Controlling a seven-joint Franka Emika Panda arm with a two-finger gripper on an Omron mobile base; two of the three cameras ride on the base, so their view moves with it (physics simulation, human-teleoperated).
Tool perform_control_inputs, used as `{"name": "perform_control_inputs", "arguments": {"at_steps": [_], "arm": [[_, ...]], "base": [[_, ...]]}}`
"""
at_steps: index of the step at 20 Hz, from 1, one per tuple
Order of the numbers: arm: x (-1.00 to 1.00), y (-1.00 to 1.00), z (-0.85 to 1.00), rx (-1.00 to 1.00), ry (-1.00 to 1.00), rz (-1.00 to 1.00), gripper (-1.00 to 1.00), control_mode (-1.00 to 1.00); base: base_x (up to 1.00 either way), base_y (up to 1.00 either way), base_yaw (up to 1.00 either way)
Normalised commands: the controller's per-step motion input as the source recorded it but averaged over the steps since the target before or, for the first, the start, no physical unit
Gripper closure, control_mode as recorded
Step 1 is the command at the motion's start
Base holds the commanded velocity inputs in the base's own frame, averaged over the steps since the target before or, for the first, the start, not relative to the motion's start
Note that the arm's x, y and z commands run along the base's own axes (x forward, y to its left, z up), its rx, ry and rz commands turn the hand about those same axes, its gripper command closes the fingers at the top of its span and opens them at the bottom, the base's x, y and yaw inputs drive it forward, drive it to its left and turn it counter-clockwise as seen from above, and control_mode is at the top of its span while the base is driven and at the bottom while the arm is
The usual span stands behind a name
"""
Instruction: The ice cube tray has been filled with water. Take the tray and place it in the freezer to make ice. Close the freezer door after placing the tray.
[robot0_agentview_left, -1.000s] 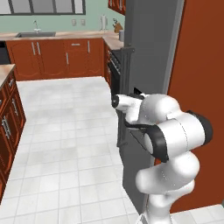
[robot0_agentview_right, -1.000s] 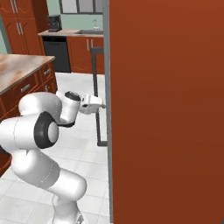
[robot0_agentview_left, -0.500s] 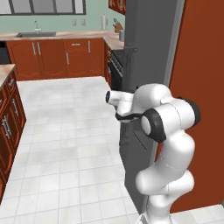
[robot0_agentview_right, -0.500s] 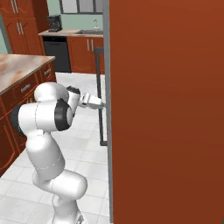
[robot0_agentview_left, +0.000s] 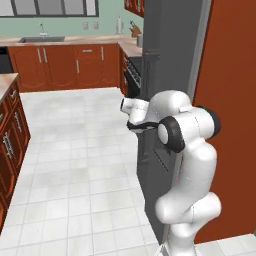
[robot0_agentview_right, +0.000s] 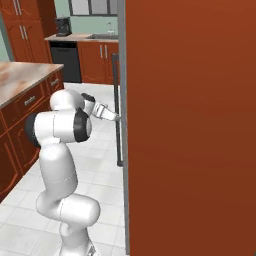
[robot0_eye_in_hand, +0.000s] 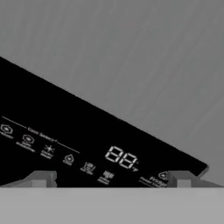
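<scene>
1. The freezer stood as a tall grey cabinet just beside the red-brown side panel, and its door was still slightly ajar, swinging closed.
2. The freezer door was seen edge-on from the right, with its dark bar handle running down in front of it.
3. The white arm reached forward at mid height toward the grey front. Against half a second earlier it stood taller and more folded, with the elbow higher and the wrist drawn nearer the door.
4. The hand sat right at the bar handle, facing a black control panel with lit digits on the grey face; its fingertips stood spread wide with nothing between them.
5. The ice cube tray could not be located in these views, so it was not in the hand, and I cannot tell whether it already lay inside.
6. As a judgement, doing this step well would call for checking the door was fully seated, then backing straight off without snagging the bar.
</scene>
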Motion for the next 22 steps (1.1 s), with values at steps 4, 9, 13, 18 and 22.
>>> {"name": "perform_control_inputs", "arguments": {"at_steps": [4,9,13,18,22], "arm": [[0.08,-0.42,-0.14,-0.03,-0.18,-0.31,-1.0,-1.0],[0.06,-0.44,-0.19,-0.06,-0.2,-0.31,-1.0,-1.0],[0.04,-0.4,-0.21,-0.08,-0.15,-0.32,-1.0,-1.0],[0.01,-0.26,-0.18,-0.09,-0.1,-0.29,-1.0,-1.0],[0.0,-0.05,-0.1,-0.1,-0.14,-0.17,-1.0,-1.0]], "base": [[0.0,0.0,0.0],[0.0,0.0,0.0],[0.0,0.0,0.0],[0.0,0.0,0.0],[0.0,0.0,0.0]]}}
